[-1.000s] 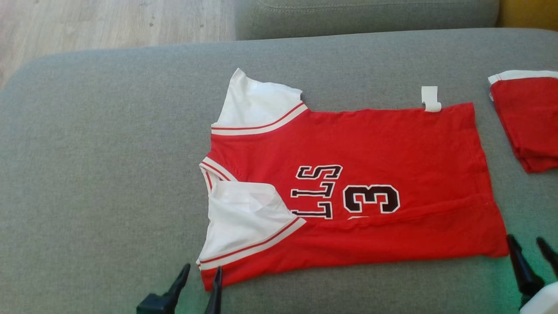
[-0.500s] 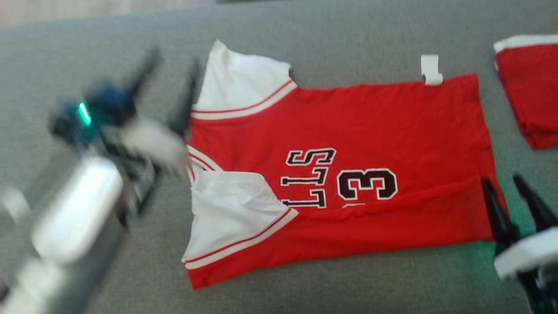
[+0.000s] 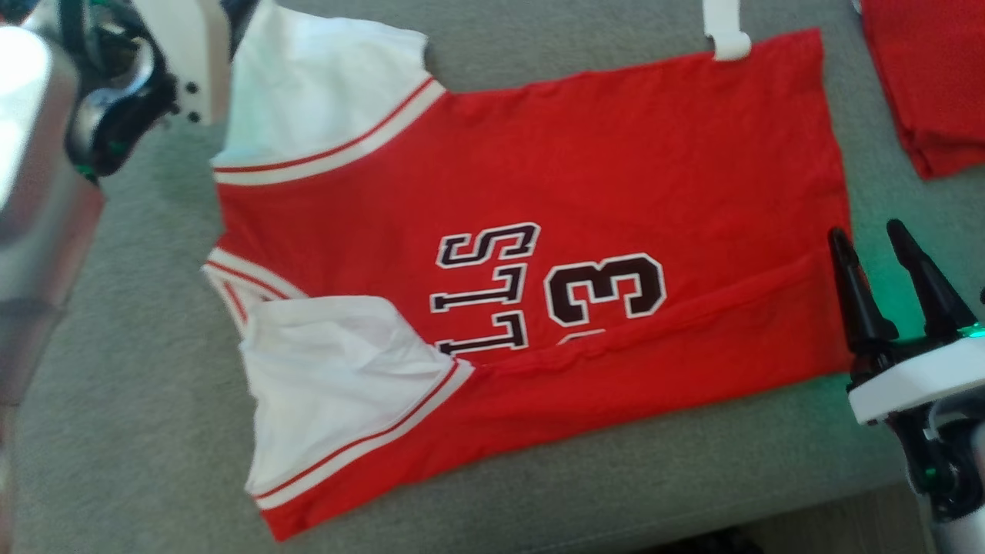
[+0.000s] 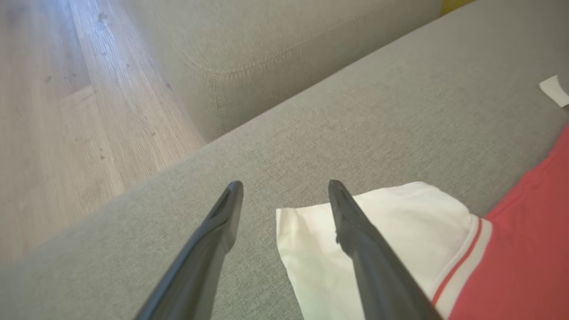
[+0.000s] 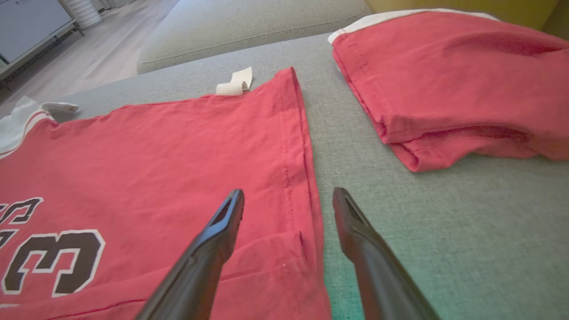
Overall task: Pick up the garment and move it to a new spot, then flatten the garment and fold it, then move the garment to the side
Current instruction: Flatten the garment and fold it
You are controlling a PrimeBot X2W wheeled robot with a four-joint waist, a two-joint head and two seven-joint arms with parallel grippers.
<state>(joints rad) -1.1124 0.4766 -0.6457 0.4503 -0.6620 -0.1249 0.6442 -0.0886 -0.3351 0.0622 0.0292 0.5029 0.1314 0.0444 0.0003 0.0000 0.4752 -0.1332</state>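
The garment [image 3: 585,169] is a red jersey with white sleeves and a black "3", lying flat on the grey cushion [image 3: 115,462]. Its near long edge is folded over in a strip. My left arm's wrist [image 3: 177,61] hovers at the far sleeve [image 3: 315,85]. In the left wrist view the left gripper [image 4: 285,184] is open, one finger over the white sleeve [image 4: 409,231] and the other over bare cushion. My right gripper [image 3: 869,238] is open at the jersey's hem. In the right wrist view the right gripper [image 5: 289,192] straddles the hem edge [image 5: 306,169], holding nothing.
A second red garment [image 3: 923,92], folded, lies on the cushion just right of the jersey [image 5: 444,80]. A white label [image 3: 723,31] sticks out at the jersey's far hem corner. The sofa's back cushion [image 4: 289,53] and wooden floor [image 4: 66,111] lie beyond.
The head camera has dipped closer. My left arm swung from the near edge up to the far sleeve. My right gripper advanced from beside the hem's near corner to astride the hem edge.
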